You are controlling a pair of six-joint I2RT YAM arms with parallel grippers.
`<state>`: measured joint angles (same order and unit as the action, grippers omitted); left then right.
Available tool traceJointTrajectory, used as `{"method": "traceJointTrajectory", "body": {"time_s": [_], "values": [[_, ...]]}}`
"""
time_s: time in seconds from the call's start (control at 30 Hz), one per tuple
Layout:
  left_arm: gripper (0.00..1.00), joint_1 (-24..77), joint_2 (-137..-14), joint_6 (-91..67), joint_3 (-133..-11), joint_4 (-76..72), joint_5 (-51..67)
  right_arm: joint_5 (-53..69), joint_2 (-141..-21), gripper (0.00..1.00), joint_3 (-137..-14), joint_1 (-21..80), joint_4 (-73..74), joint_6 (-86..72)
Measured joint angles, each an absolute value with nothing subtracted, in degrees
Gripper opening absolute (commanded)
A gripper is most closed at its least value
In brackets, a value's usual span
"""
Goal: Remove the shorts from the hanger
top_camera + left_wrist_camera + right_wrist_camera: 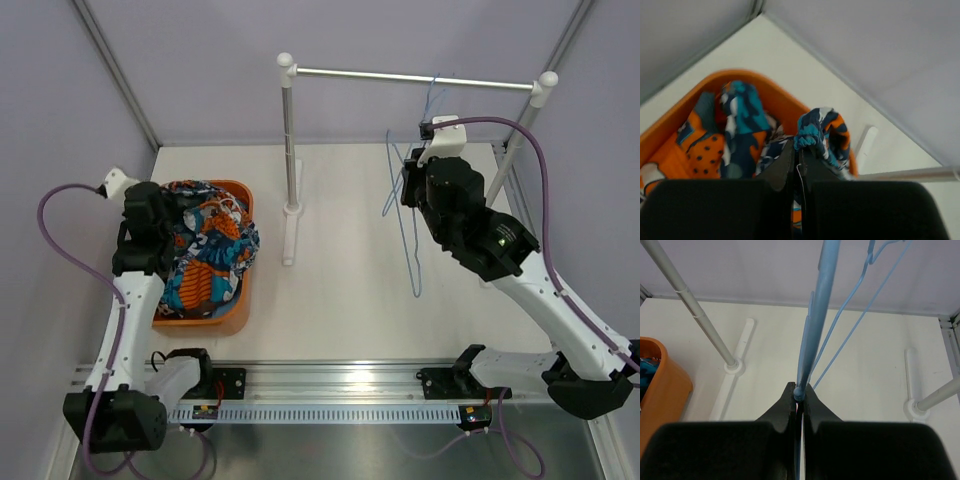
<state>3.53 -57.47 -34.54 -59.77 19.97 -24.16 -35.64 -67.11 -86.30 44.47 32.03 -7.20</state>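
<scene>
1 shorts pair [210, 245], 1 basket [236, 312], 1 hanger [816, 315], 1 rack [410, 77]

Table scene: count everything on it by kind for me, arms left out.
printed shorts: 1, in the basket
orange basket: 1
light blue hanger: 1, hanging from the rail
clothes rail: 1
Total: 4

The top view looks down on the orange basket [200, 322], which the left wrist view faces closely and the right wrist view glimpses from its right.
</scene>
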Motion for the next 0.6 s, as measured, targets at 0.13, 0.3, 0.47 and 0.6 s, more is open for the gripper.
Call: {"method": "traceJointTrajectory", "body": {"time_s": [0.13, 0.3, 0.47, 0.6], "values": [[0.0, -6.96, -57.12, -45.08, -50.09, 20.78, -13.19, -35.44, -66.54, 0.0, -86.08, 44.45, 33.63, -8.8], [0.22, -11.22, -57.23, -53.32, -43.55, 19.66, -4.36, -35.46, -65.8, 0.0, -86.06, 44.45, 36.42, -10.81], [0.65, -13.15, -58.76, -57.32, -41.74, 16.27, 2.92, -34.48, -64.95, 0.0, -86.06, 44.45, 39.72, -13.26], [0.88, -13.13, -58.7, -56.66, -42.37, 14.7, 7.18, -32.14, -64.93, 0.0, -86.13, 44.45, 41.39, -14.5]]}}
